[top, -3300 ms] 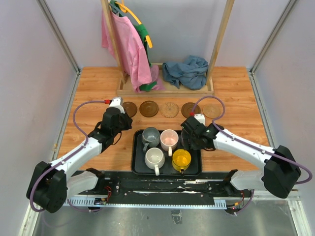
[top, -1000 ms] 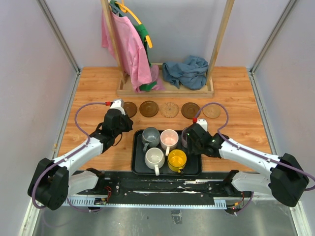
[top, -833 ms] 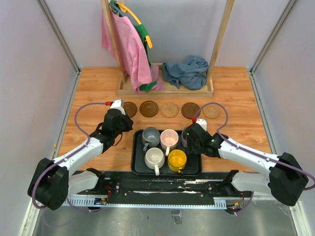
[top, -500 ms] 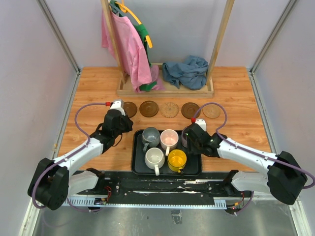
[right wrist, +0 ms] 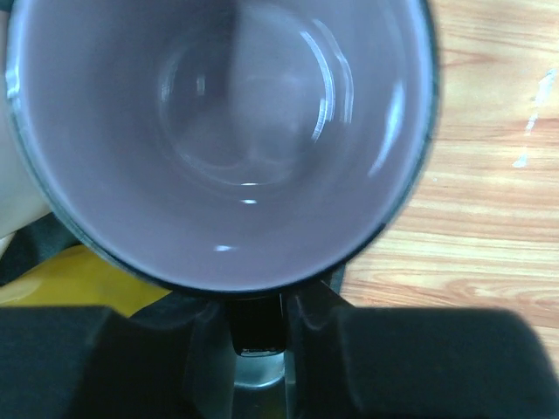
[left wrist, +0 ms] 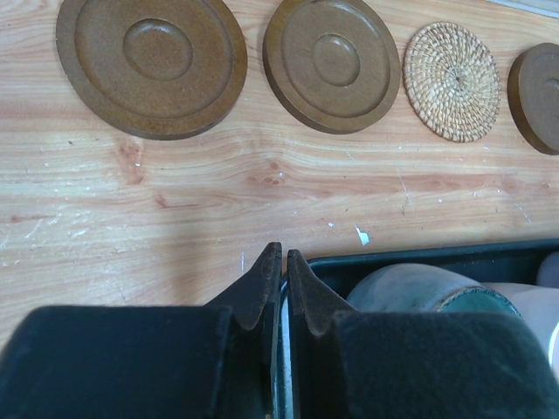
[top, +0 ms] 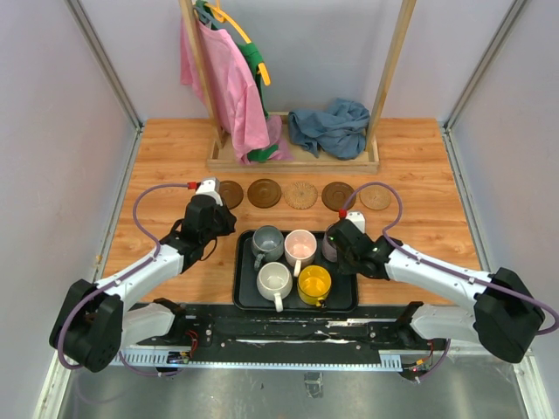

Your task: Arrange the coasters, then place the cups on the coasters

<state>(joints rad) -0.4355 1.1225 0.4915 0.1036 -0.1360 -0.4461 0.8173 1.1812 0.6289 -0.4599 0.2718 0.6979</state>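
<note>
Five coasters lie in a row beyond the tray: dark ones [top: 230,194] [top: 264,192] [top: 338,195], woven tan ones [top: 301,194] [top: 376,198]. The black tray [top: 244,297] holds the grey cup [top: 267,240], pink cup [top: 300,245], white cup [top: 274,279] and yellow cup [top: 314,284]. At its right end my right gripper [top: 337,250] [right wrist: 255,305] is closing on the handle of the lavender cup [top: 328,245] [right wrist: 218,131]. My left gripper [top: 232,232] [left wrist: 284,253] is shut in the air by the tray's left rim [left wrist: 419,255], near the coasters [left wrist: 151,65] [left wrist: 332,61] [left wrist: 452,80].
A wooden rack base [top: 293,157] stands at the back with a pink garment [top: 229,87] hanging from it and a blue cloth [top: 332,127] heaped on it. Side walls close in the table on the left and right.
My right gripper has slid a little further along the tray and is closing its fingers onto the lavender cup's handle. The left arm and the tray have not moved.
</note>
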